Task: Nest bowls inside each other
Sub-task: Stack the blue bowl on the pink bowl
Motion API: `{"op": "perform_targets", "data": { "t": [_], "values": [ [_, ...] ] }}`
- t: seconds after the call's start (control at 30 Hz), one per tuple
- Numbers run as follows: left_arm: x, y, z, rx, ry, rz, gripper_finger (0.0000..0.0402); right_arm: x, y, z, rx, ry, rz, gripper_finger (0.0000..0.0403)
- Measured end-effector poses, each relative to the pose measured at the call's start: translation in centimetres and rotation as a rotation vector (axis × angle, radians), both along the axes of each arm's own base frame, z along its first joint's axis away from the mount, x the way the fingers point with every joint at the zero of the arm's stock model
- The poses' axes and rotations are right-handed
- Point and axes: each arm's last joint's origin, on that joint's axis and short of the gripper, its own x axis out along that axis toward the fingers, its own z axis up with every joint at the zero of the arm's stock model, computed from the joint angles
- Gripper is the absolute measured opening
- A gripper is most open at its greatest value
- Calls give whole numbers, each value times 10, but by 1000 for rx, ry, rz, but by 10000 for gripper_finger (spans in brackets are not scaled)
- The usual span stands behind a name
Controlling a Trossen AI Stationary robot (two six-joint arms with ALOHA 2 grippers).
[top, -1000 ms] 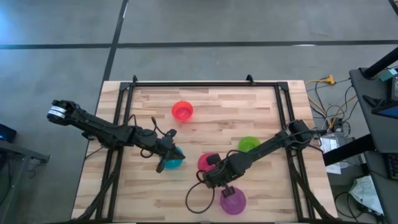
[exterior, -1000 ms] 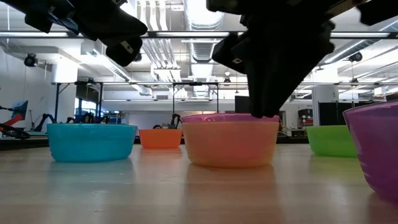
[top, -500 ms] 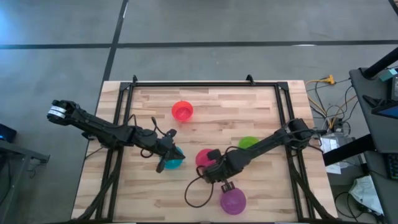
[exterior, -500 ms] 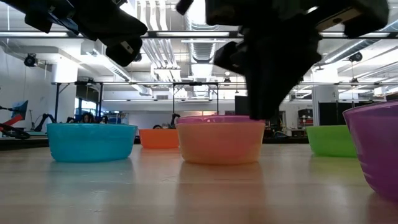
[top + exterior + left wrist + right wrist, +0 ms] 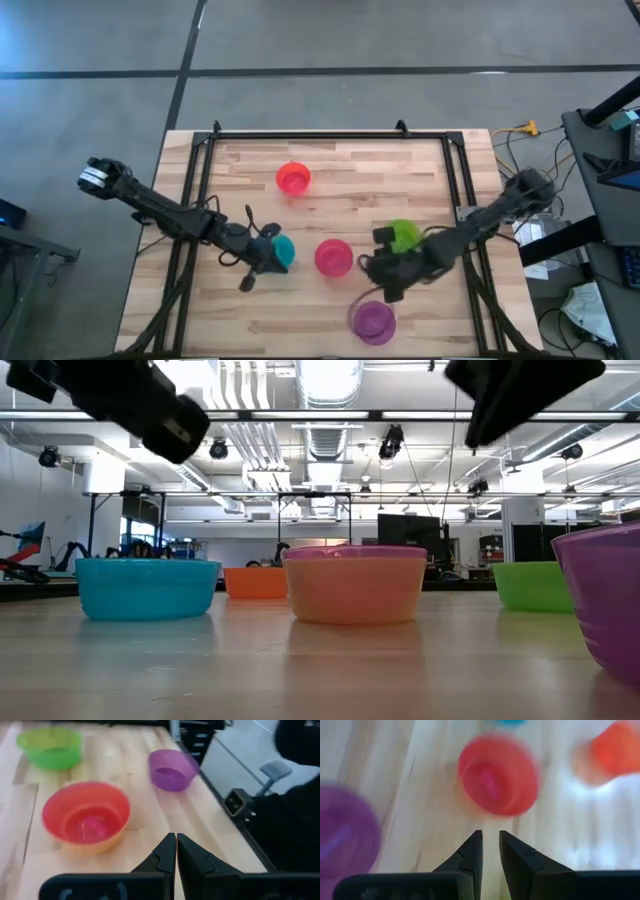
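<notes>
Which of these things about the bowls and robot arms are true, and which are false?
1. The purple bowl sits alone, with nothing inside. True.
2. The right gripper is holding the pink bowl. False: it holds nothing and sits apart from that bowl, between the green bowl and the purple one.
3. The left gripper has its fingers pressed together. True.
4. The red bowl is stacked on the blue bowl. False: they stand far apart on the table.

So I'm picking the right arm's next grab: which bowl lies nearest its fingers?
The green bowl. In the high view the right gripper hovers just beside it, while the pink bowl and purple bowl sit slightly farther off.
</notes>
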Motion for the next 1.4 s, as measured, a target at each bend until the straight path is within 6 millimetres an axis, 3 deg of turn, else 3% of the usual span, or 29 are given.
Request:
{"op": "perform_targets", "data": {
  "t": [0.1,0.2,0.37,0.43,0.67,0.8,1.1,1.27,1.4],
  "values": [
    [0,-11,12,83,-93,-86,0,-21,-4,-1,-14,-259,-34,58],
    [1,-20,27,169,-294,-162,0,-38,-13,-5,-23,-473,-56,58],
    [3,-26,50,146,-547,-158,0,-64,-33,-5,-36,-661,-33,58],
    [5,-25,52,143,-450,-115,0,-76,-41,-4,-11,-687,-46,58],
    [16,-23,64,307,209,114,0,-110,-65,2,96,-807,-91,58],
    [35,-32,74,350,320,111,2,-121,-72,12,148,-915,-92,59],
    [65,-48,43,501,685,119,83,-120,-69,2,218,-881,-30,59],
    [64,-47,23,491,844,171,121,-114,-65,-4,193,-846,-23,58],
    [58,-45,4,504,927,193,127,-110,-62,-3,187,-836,-22,59]
  ]
}}
